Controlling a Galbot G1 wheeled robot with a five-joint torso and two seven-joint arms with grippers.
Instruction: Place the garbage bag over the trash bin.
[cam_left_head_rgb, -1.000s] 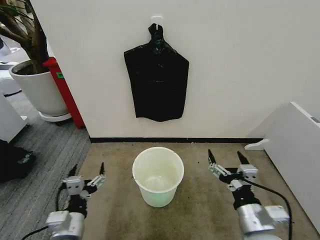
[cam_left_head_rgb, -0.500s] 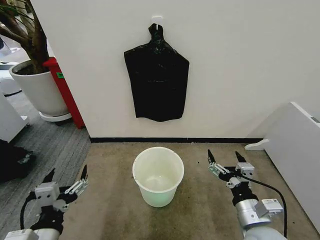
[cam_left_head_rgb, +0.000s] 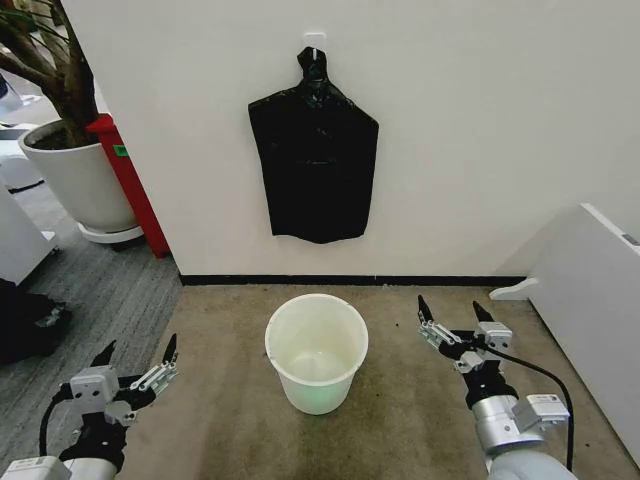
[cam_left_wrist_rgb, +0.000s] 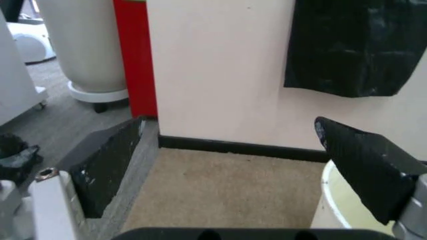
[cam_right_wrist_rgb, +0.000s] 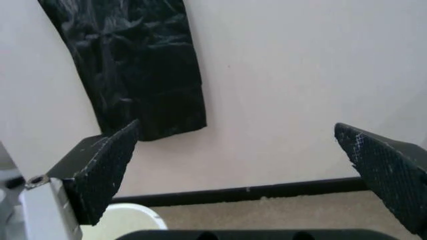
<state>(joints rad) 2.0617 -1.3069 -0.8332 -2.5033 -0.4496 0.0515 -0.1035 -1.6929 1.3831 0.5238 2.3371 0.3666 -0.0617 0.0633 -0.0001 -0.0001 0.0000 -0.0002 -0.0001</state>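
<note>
Black and glossy, the flat plastic bag bundle (cam_left_head_rgb: 314, 160), knotted at its top, hangs from a small hook on the far cream wall, its long axis vertical, knot up and loose edge down. Straight below it, nearer the robot, the small round cream-white plastic trash bin (cam_left_head_rgb: 316, 351) stands upright on the brown carpet, mouth facing up, with nothing inside.

From the head camera, the left gripper (cam_left_head_rgb: 135, 361) hovers low at the near left of the bin, fingers spread wide around nothing. The right gripper (cam_left_head_rgb: 452, 313) hovers at the near right of the bin, likewise spread wide and holding nothing. Both are apart from the bin.

The head view alone takes in the whole bundle and its knot. The left wrist view catches just the bundle's lower edge (cam_left_wrist_rgb: 357, 47), a slice of the bin's rim (cam_left_wrist_rgb: 330, 197), and the large white plant pot (cam_left_wrist_rgb: 87, 47) beside a red panel (cam_left_wrist_rgb: 137, 55). The right wrist view looks up at the bundle's lower half (cam_right_wrist_rgb: 133, 62) and a corner of the bin (cam_right_wrist_rgb: 127, 222).
</note>
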